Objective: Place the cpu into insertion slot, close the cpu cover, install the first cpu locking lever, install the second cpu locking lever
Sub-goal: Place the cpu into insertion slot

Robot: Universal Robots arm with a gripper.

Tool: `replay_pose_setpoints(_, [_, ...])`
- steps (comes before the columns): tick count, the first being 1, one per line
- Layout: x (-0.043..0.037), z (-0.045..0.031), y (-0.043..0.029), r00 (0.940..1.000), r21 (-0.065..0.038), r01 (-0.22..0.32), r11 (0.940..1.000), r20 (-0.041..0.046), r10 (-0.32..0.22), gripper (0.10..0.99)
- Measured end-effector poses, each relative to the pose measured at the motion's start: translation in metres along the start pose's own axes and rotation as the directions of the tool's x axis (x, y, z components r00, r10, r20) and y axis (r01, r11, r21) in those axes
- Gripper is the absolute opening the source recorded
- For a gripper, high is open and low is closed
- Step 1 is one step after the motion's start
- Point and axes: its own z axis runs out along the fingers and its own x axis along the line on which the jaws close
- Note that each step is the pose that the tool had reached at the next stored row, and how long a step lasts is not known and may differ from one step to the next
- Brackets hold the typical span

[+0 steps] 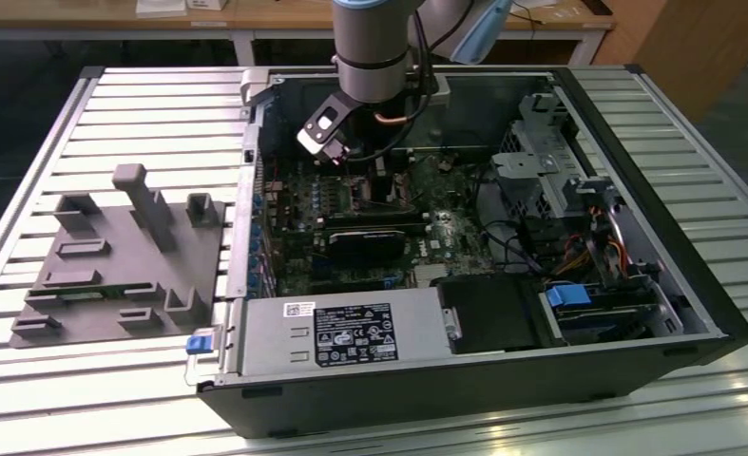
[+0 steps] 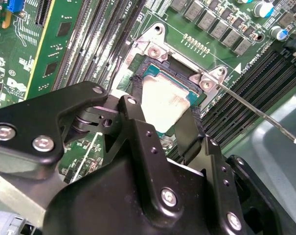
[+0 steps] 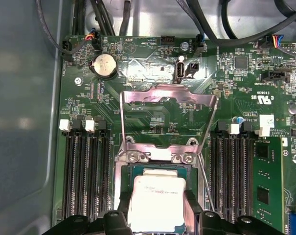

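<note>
**Claw pinches cpu over the slot**

Black claw (image 2: 157,111) fingers (image 2: 133,128) press on two opposite sides of the cpu (image 2: 162,98), pinching it. The cpu is square, with no long axis. It lies flat with its metal top up and its edges parallel to the rim of the slot (image 2: 170,76), over the dark centre. Whether it is seated I cannot tell. The cover (image 3: 167,94) stands tilted open at the slot's far edge. A thin lever (image 2: 255,112) juts out, unlatched. Memory slots (image 3: 86,176) flank both sides. The open case (image 1: 716,294) sits on the slatted table (image 1: 133,95).
</note>
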Motion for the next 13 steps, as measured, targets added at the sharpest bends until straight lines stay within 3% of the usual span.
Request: replay_pose_setpoints(13, [0.0001,0.0001,0.0,1.0,0.0,0.001,1.0,-0.0001,-0.001,0.533])
